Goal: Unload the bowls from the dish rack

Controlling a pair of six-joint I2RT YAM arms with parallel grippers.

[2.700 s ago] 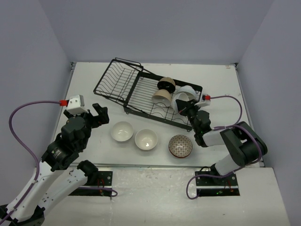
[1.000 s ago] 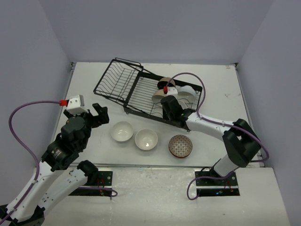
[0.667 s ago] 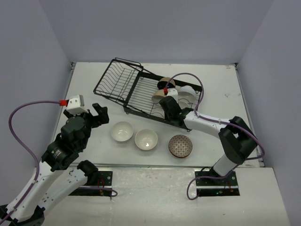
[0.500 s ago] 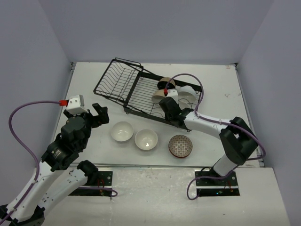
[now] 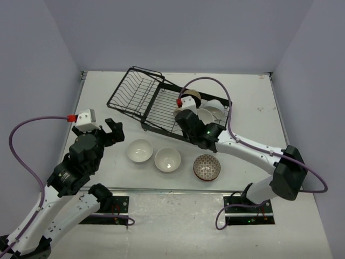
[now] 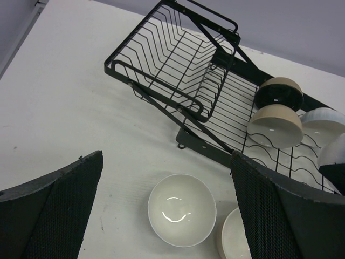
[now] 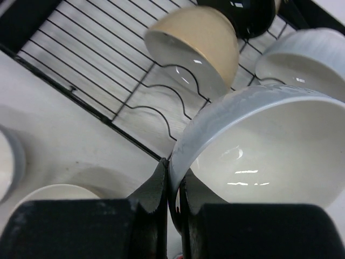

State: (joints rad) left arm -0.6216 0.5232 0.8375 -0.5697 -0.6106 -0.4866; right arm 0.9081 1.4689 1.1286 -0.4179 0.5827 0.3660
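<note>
The black wire dish rack [image 5: 141, 96] lies at the back middle of the table. On its flat part rest a black-inside bowl [image 5: 190, 97], a beige bowl [image 7: 200, 42] and a white bowl [image 5: 214, 111]. My right gripper [image 5: 194, 118] is over the rack's near edge. It is shut on the rim of a white bowl [image 7: 259, 143] and holds it tilted. My left gripper [image 5: 110, 129] is open and empty, held high to the left of a white bowl [image 6: 181, 209] on the table. A second white bowl [image 5: 167, 159] and a brown scale-patterned bowl [image 5: 207, 167] stand beside it.
The rack's tilted basket part [image 6: 175, 59] holds nothing and rises at the left. The right arm [image 5: 253, 152] reaches across the table's right side. Purple cables loop over the rack's right end and beside the left arm.
My right gripper has carried the white bowl from the rack's right end leftward along its near edge. The right elbow has swung out to the right. The left arm has not moved.
</note>
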